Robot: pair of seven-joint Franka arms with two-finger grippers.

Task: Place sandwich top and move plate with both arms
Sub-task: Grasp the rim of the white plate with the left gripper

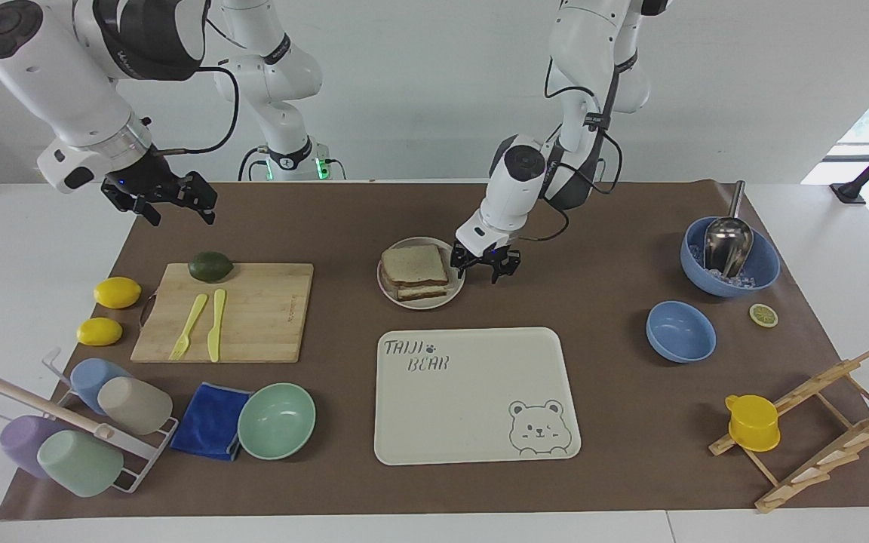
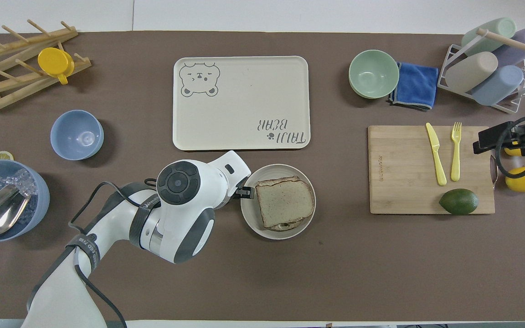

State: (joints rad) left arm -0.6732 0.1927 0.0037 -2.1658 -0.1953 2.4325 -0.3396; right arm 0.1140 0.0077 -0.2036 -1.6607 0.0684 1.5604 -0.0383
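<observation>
So the bread slice (image 1: 413, 262) already sits on top of the sandwich on the plate (image 1: 455, 290), mid-table near the robots' edge, next to the tray (image 1: 472, 445). The left gripper (image 1: 485, 265) is down at the plate's rim on the left arm's side, fingers apart, nothing held. The right gripper (image 1: 163, 197) waits in the air, fingers spread wide and holding nothing, over the mat's corner by the cutting board (image 1: 268, 332).

Bowls I see: three, two blue (image 1: 680, 330) (image 1: 729, 257) and one green (image 1: 277, 420)
Lemons: two whole (image 1: 117, 292) (image 1: 99, 331) beside my cutting board (image 1: 253, 332)
Cups racked: four (image 1: 80, 461)
Trays: one (image 1: 472, 392)
Plates: one (image 1: 455, 283)
</observation>
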